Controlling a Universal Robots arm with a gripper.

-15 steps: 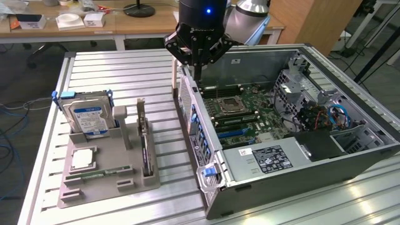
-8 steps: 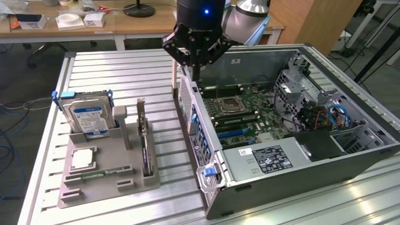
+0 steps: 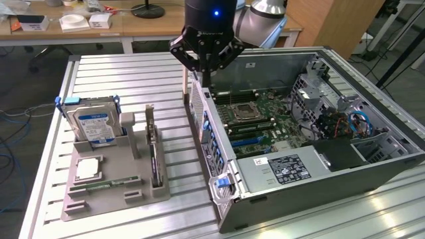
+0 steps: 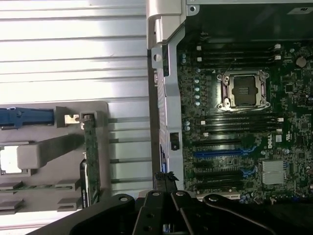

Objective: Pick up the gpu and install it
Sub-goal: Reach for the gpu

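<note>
The slatted metal surface (image 3: 113,74) carries an open computer case (image 3: 319,194), its side wall directly beneath the end effector (image 3: 206,73). A gray holder (image 3: 99,204) sits below and toward the exterior view's left of the end effector. The gpu (image 3: 154,154) stands on edge in this holder. The end effector is clenched and empty.

Black angular hand (image 3: 206,73), blue light (image 3: 214,13) on its cylindrical wrist, silver-grey arm (image 3: 265,20)

Dark gpu (image 3: 155,159); grey holder (image 3: 113,199); green motherboard (image 3: 265,119).
</note>
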